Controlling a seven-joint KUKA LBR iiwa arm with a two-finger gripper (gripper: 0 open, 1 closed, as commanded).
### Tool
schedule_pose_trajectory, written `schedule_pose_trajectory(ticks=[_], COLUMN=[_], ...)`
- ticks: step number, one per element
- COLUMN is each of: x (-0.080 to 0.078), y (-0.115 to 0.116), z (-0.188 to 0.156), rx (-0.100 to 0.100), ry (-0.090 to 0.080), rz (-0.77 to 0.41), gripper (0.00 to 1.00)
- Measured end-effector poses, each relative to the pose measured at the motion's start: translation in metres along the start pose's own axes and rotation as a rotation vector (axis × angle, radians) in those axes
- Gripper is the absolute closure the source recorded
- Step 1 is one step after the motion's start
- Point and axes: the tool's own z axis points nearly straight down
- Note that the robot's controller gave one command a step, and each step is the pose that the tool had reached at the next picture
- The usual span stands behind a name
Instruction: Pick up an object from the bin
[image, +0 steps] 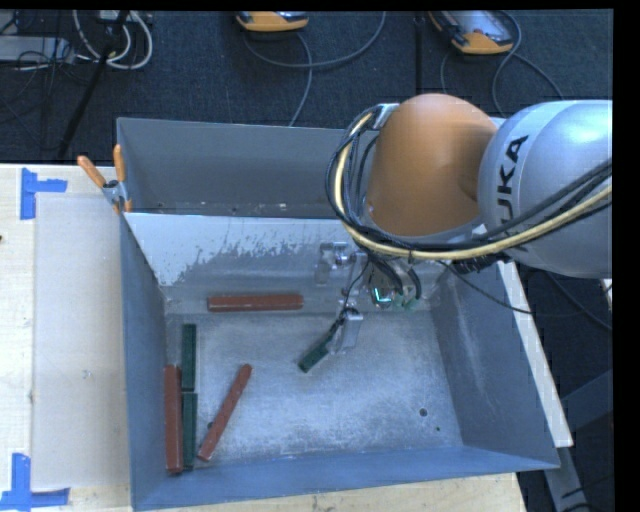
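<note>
Camera view, bin read as a clock face with 12 at the far wall: the tool (346, 338) hangs just toward 1 o'clock of the floor's centre, below the arm's rounded orange cover and looped cables. Its two slim metal fingers are closed together on the upper end of a short dark green stick (318, 355). This flat, straight-edged stick slants down toward 8 o'clock, its lower end at or close to the floor.

The grey metal bin (480, 400) has sloped walls and a dull, pale-speckled floor. A reddish-brown stick (255, 301) lies flat at 11 o'clock, parallel to the far wall. At 8 o'clock, a second dark green stick (188, 380) and a long reddish-brown stick (173, 420) lie side by side along the left wall. A third reddish-brown stick (225, 411) lies slanted just beside them.
</note>
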Motion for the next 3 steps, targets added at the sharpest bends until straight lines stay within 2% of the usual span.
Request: schedule_pose_trajectory(ticks=[1, 2, 3], x=[0.004, 0.002, 0.017], y=[-0.033, -0.033, -0.022], z=[0.165, 0.161, 0.062], rx=[-0.001, -0.001, 0.000], ry=[-0.001, -0.008, -0.015], rz=[-0.259, -0.255, -0.310], gripper=[0.00, 1.00, 1.00])
